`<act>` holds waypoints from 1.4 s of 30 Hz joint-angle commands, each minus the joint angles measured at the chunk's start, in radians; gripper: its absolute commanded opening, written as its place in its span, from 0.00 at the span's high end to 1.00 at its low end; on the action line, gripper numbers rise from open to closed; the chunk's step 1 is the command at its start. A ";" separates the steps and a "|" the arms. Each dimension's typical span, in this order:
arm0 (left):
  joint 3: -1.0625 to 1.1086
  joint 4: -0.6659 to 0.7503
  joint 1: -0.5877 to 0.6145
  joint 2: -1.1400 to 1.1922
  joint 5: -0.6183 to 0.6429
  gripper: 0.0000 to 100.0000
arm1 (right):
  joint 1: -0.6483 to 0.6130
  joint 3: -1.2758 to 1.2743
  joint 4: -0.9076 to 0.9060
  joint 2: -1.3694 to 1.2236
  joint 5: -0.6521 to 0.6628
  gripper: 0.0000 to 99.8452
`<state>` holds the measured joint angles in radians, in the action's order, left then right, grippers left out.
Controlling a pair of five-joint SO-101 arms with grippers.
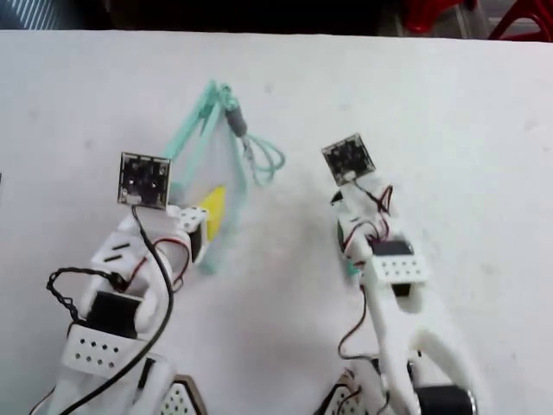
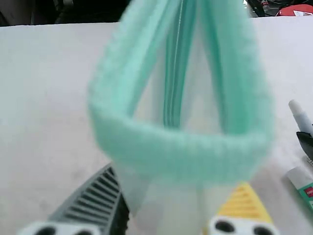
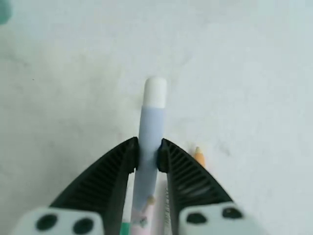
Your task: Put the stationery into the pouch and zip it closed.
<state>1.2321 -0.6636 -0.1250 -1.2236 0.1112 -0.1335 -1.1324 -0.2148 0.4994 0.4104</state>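
The mint-green pouch (image 1: 210,164) lies on the white table, its wrist strap (image 1: 266,160) trailing beside it. My left gripper (image 1: 206,223) is shut on the pouch's near end. In the left wrist view its grey and yellow fingers (image 2: 242,208) pinch the clear wall below the gaping mouth's rim (image 2: 181,149). My right gripper (image 3: 148,152) is shut on a light-blue pen (image 3: 150,122) with a white cap, low over the table to the right of the pouch. An orange pencil tip (image 3: 198,155) lies beside it. The right arm (image 1: 393,268) hides its gripper from above.
A white pen tip (image 2: 299,113) and a white item with a green label (image 2: 302,183) lie to the pouch's right. The table's far edge (image 1: 276,33) borders a dark floor with red chair legs. Bare table lies between the arms and beyond the pouch.
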 commanded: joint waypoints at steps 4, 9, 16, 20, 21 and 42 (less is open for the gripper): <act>-0.029 -0.009 -0.016 0.001 -0.012 0.79 | 0.022 -0.098 -0.050 0.380 -0.121 0.98; -0.029 -0.006 -0.016 0.001 -0.012 0.79 | 0.062 -0.127 -0.193 0.674 -0.124 0.98; -0.029 -0.006 -0.016 0.001 -0.012 0.79 | 0.189 -0.264 -0.216 1.036 -0.287 0.98; -0.029 -0.006 -0.016 0.002 -0.009 0.79 | 0.266 -0.373 -0.216 1.260 -0.433 0.98; -0.029 -0.006 -0.016 0.002 -0.009 0.79 | 0.263 -0.404 -0.217 1.307 -0.446 0.98; -0.029 -0.008 -0.016 0.002 -0.012 0.79 | -0.113 -0.226 -0.314 0.931 -0.173 0.98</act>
<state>1.2321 -0.6636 -0.1250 -1.2236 0.1112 -0.2348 -1.4622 -0.5109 1.5228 0.2355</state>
